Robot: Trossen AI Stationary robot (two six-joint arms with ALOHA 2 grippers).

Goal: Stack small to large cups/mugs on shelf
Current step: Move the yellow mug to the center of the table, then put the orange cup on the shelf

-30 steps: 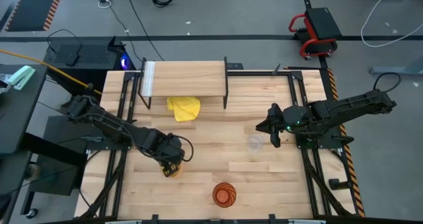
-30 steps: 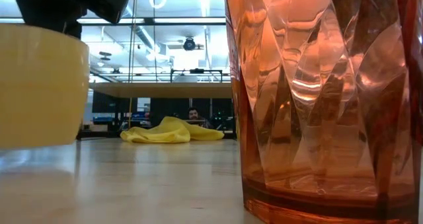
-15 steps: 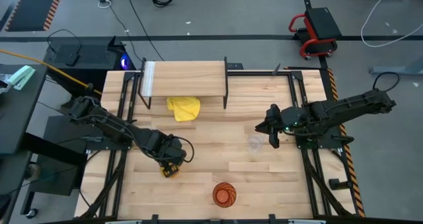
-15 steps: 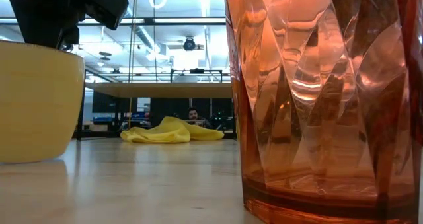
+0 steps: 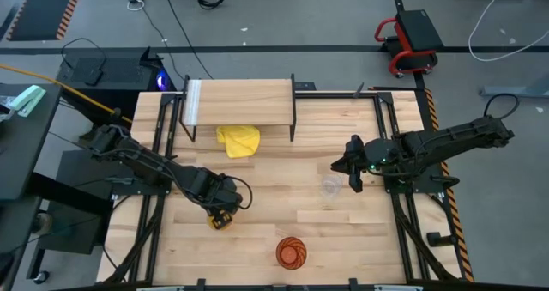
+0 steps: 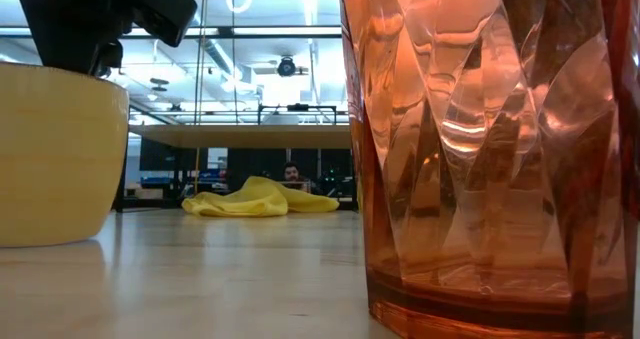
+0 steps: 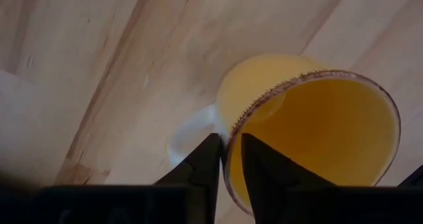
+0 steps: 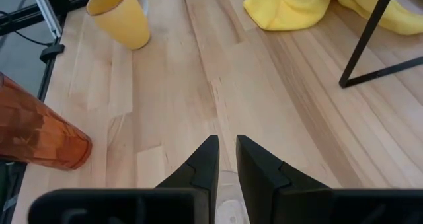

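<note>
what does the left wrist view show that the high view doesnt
Only the left wrist view shows the gripper up close: the left gripper has its fingers parted on either side of the rim of the mug near the white handle, with the mug's yellow inside visible.

Only the high view shows the layout: the shelf at the far side with the yellow cloth under it, the tumbler near the front edge, the clear cup, and the right gripper beside that cup.

Both show the mug on the wooden table at the left gripper.

Two dark jointed arms, black cables looping alongside, tapered dark fingers (image 7: 210, 159), green light on the right arm
</note>
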